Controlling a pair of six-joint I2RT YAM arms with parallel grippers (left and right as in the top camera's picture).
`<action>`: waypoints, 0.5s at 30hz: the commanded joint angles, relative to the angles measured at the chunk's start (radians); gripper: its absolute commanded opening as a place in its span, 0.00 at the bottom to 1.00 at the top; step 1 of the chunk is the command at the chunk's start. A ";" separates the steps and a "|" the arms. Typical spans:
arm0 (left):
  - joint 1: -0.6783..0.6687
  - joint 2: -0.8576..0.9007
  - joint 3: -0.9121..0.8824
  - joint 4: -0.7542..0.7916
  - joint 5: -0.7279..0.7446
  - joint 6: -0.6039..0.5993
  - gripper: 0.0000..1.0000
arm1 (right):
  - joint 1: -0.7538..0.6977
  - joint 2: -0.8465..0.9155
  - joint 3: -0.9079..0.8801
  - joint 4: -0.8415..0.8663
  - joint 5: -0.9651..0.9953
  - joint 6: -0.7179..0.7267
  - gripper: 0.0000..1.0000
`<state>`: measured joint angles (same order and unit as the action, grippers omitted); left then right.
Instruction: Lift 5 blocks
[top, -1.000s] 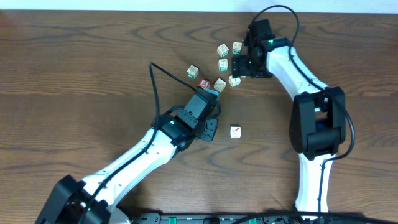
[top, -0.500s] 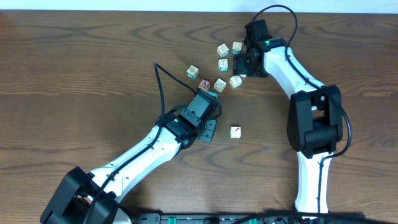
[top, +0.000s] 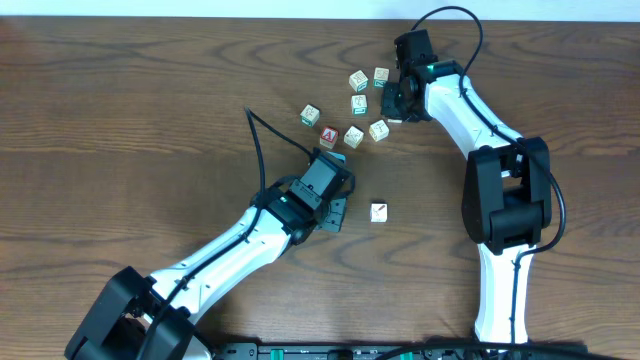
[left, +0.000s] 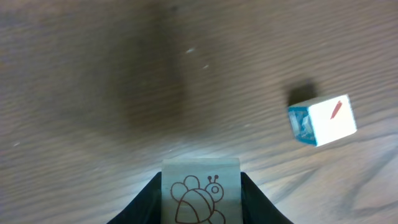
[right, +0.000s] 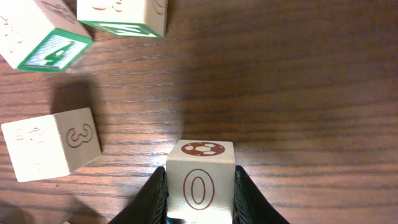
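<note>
Got the bee block (left: 200, 186) clamped in the left gripper (left: 200, 200) near the middle, 0 block (right: 200, 177) pinched in the right gripper (right: 200, 196) just right of upper-middle, beside the loose blocks (top: 359, 104).

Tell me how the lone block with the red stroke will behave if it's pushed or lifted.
The red-stroke block looks like rigid wood, so it likely won't deform. Flat faces suggest it slides rather than rolls. Small, probably light; its smooth sides might slip.

Cube w/ red "A" (top: 329, 137) — flat on brown wood table (top: 120, 110), upper-mid.
</note>
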<state>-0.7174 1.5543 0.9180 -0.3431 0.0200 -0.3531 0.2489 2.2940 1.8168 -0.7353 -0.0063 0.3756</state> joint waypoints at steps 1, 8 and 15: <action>-0.030 0.010 -0.012 0.032 -0.002 -0.079 0.12 | -0.008 0.016 0.014 -0.021 0.010 0.012 0.13; -0.108 0.042 -0.012 0.077 -0.014 -0.167 0.17 | -0.008 0.012 0.015 -0.099 0.010 -0.013 0.05; -0.126 0.132 -0.012 0.107 -0.013 -0.229 0.17 | -0.008 -0.045 0.015 -0.220 0.051 -0.065 0.01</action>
<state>-0.8425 1.6531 0.9176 -0.2436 0.0196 -0.5335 0.2489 2.2818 1.8370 -0.9218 -0.0002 0.3458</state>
